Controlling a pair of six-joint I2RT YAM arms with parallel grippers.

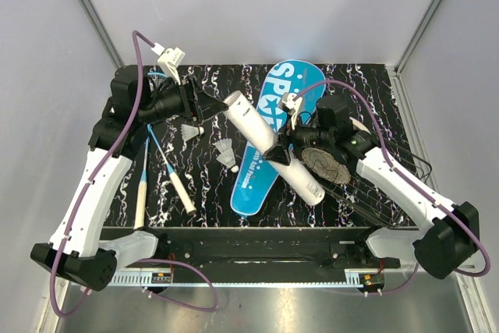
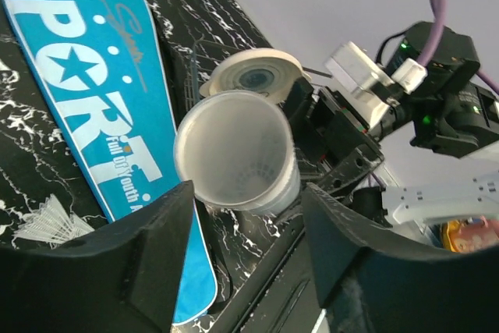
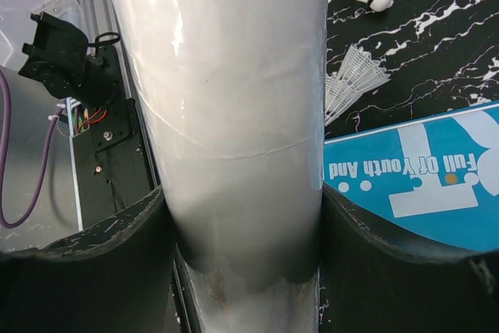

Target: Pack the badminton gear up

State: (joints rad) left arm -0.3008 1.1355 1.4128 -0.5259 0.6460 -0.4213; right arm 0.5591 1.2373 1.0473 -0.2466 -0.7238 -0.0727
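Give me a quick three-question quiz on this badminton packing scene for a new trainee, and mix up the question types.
1. True or false: the right gripper is shut on the white tube.
2. Fill in: the tube end facing the left gripper is ____.
3. The two rackets lie: A, on top of the tube; B, on the table, left of the blue cover; C, in the left gripper.
Key: 1 true; 2 open; 3 B.
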